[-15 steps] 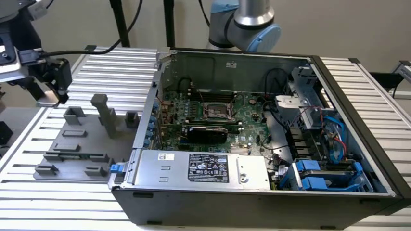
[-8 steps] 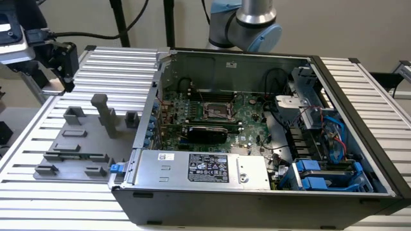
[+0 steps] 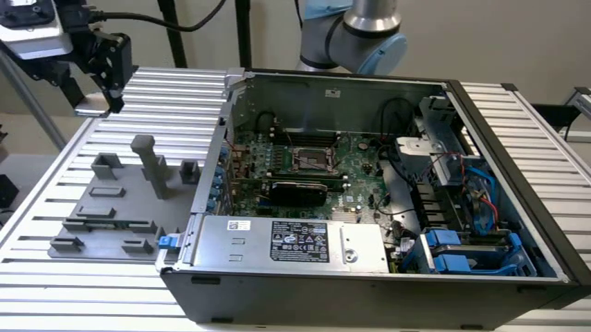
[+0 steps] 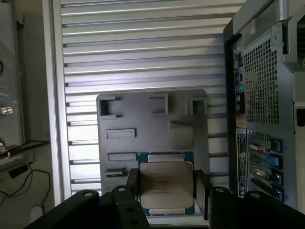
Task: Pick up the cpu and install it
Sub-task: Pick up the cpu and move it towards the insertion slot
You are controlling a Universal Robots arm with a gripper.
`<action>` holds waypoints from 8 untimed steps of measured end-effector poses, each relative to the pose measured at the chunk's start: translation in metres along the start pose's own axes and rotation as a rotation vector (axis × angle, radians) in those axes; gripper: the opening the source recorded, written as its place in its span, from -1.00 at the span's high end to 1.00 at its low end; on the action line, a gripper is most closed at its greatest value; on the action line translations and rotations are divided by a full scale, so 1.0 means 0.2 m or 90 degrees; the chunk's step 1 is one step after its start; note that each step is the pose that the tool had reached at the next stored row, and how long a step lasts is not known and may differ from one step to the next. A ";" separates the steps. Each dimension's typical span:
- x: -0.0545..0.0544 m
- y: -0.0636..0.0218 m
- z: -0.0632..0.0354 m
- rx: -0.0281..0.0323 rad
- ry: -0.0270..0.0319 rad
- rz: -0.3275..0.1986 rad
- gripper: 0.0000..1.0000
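Note:
The cpu (image 4: 166,186), a flat square chip with a silvery top plate and a teal-green rim, sits between my gripper's (image 4: 167,193) dark fingers (image 4: 131,183), which are shut on its two sides. In the exterior view my gripper (image 3: 97,102) hangs high at the exterior view's far left, above the ribbed table, with the cpu (image 3: 91,106) showing as a pale edge at its tip. The grey fixture plate (image 4: 152,124) lies well below the chip. The square dark socket (image 3: 312,160) with its metal frame sits on the motherboard inside the open computer case (image 3: 369,277), apart from the gripper.
The fixture plate (image 3: 111,207) carries grey blocks and one tall post (image 3: 148,162). The case wall (image 3: 221,138) rises between plate and motherboard. Inside are a power supply (image 3: 295,242), cables and blue drive brackets (image 3: 461,252). The arm's base (image 3: 356,34) stands behind the case.

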State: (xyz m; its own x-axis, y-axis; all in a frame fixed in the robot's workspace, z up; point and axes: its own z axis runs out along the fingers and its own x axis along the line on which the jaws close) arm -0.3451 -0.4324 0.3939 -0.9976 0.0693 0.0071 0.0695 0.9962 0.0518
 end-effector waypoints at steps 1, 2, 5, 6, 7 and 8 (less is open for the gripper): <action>-0.02 0.002 -0.016 -0.0003 0.0003 0.000 -0.11; -0.05 0.005 -0.032 -0.0005 0.0006 0.000 -0.11; -0.11 0.011 -0.065 -0.0010 0.0012 0.000 -0.11; -0.14 0.013 -0.070 -0.0011 0.0014 0.000 -0.11; -0.16 0.015 -0.072 -0.0011 0.0015 0.000 -0.11; -0.18 0.016 -0.073 -0.0012 0.0015 0.000 -0.11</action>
State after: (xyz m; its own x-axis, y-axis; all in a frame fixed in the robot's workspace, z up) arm -0.3085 -0.4324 0.4084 -0.9976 0.0691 0.0094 0.0695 0.9961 0.0537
